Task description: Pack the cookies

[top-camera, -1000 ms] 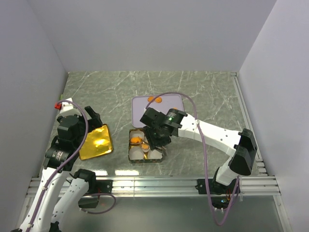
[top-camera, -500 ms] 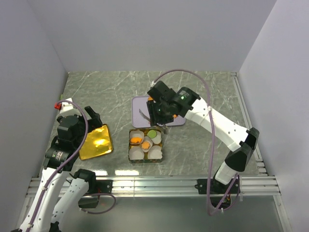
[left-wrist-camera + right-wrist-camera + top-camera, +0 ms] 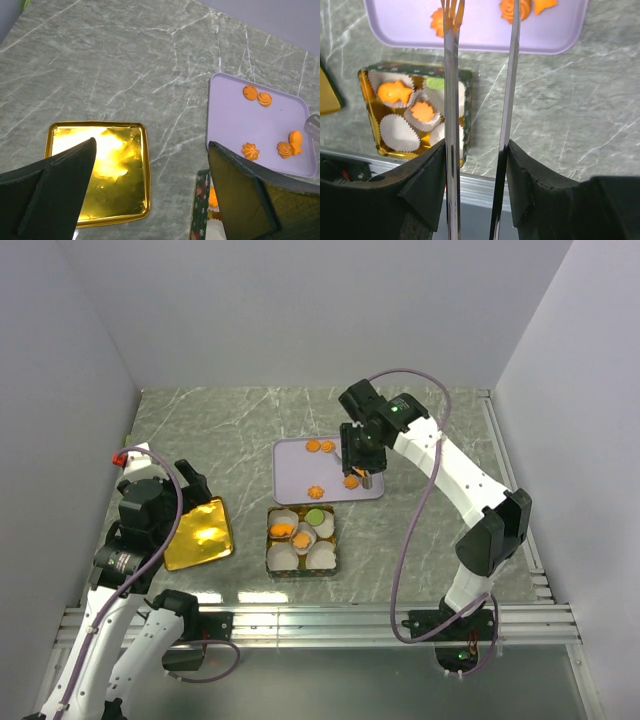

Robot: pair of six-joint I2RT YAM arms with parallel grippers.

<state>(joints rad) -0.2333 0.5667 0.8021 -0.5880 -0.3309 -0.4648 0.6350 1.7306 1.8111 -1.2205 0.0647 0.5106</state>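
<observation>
Right tool [image 3: 482, 12]: thin metal blades [image 3: 449, 80] run along its two fingers. The blades stand a moderate gap apart with nothing between them.
Right tool, place: over the near right part of the lilac tray [image 3: 290, 472]. Cannot tell whether the tips touch it.
Loose cookies [image 3: 285, 149]: five orange ones on the tray. Two lie at the far edge, one by the near edge, and a close pair sits at near right, just beside the blade tips.
Packed so far: the tin [image 3: 415, 65], just near of the tray, holds white paper cups [image 3: 399, 133]. An orange fish, an orange flower and a green round each sit in a cup; the other cups are bare.
Lid [image 3: 97, 170]: gold, flat on the worktop [image 3: 125, 60], left of the tin.
Left tool [image 3: 151, 145]: jaws wide, empty, hanging by the lid.
Step (judged): fetching the next cookie; several remain to pack.
Next move (judged): centre the blades on one cookie of the pair, lower, and pinch lightly across its edges without dragging its neighbour. Then carry it to a bare cup.
</observation>
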